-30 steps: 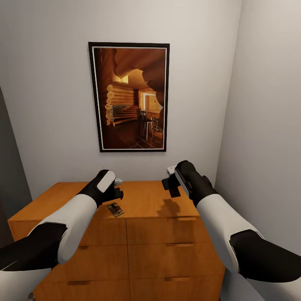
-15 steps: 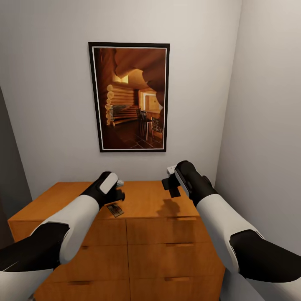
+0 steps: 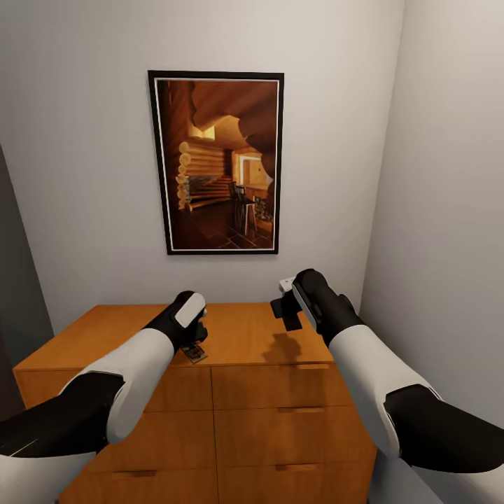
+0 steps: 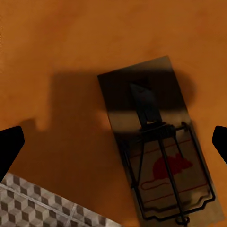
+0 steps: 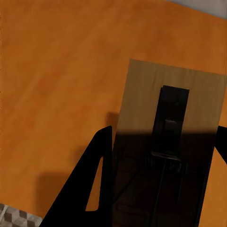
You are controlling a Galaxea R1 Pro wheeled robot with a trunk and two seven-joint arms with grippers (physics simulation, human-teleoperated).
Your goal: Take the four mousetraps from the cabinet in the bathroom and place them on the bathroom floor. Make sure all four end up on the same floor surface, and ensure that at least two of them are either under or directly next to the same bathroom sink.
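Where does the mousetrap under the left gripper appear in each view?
Head view: the left mousetrap lies near the cabinet's front edge, just below the left gripper.
Left wrist view: it lies flat between the open jaws.
Right wrist view: a second mousetrap sits between these jaws.
Shared landmark: the orange cabinet top.

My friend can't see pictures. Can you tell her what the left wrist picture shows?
A small wooden mousetrap with black wire parts and a red mouse drawing lies flat on the orange-brown cabinet top. The left tool hangs open above it, one dark fingertip at each side edge. A corner of cube-patterned bathroom floor peeks past the cabinet's edge.
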